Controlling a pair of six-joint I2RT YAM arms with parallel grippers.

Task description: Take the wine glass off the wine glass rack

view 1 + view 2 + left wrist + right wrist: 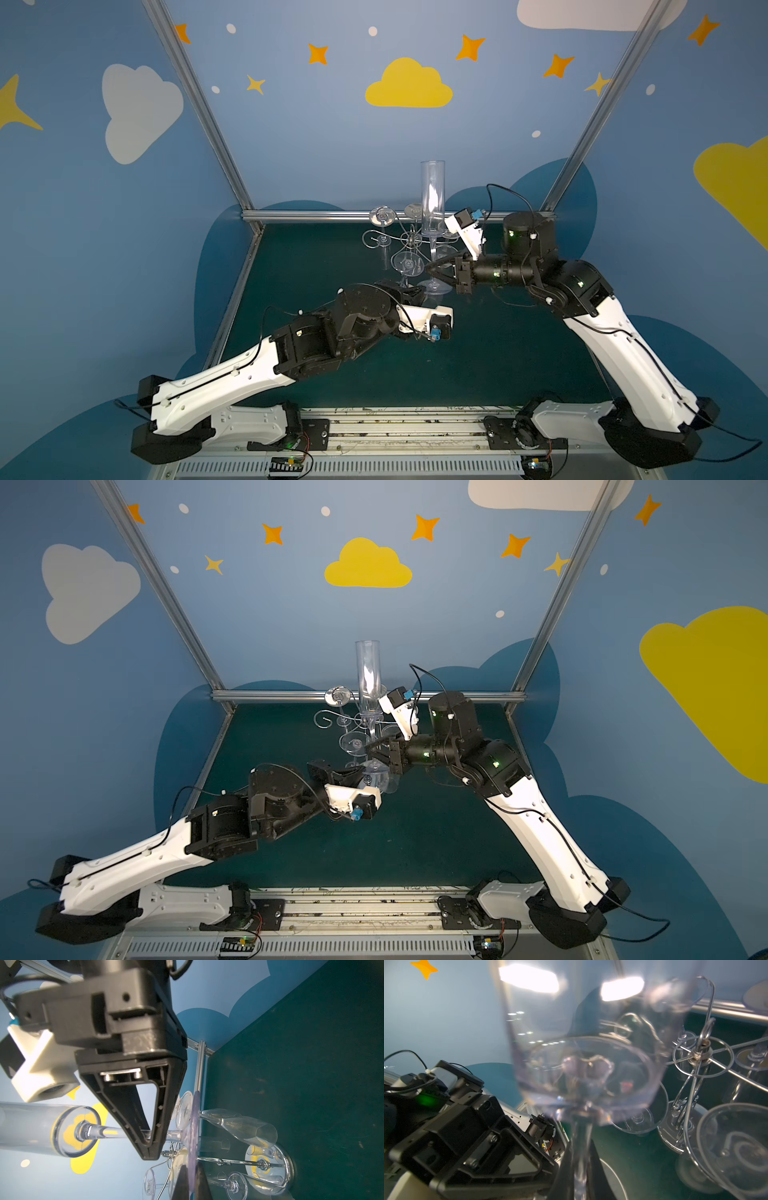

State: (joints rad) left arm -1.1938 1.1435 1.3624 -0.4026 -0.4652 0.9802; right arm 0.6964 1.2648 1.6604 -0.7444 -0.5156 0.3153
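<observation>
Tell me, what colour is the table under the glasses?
Dark teal green. The table shows best in a top view.

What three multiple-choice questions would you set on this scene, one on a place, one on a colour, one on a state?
1. Where does the right hand grip the tall wine glass? A rim; B stem; C bowl.
2. The table top is: A dark teal-green; B red; C white.
3. That glass is: A lying down; B hanging upside down; C upright.
Key: B, the hand is closed on the stem; A, the bare top shows dark green; C, it stands with its open end up.
</observation>
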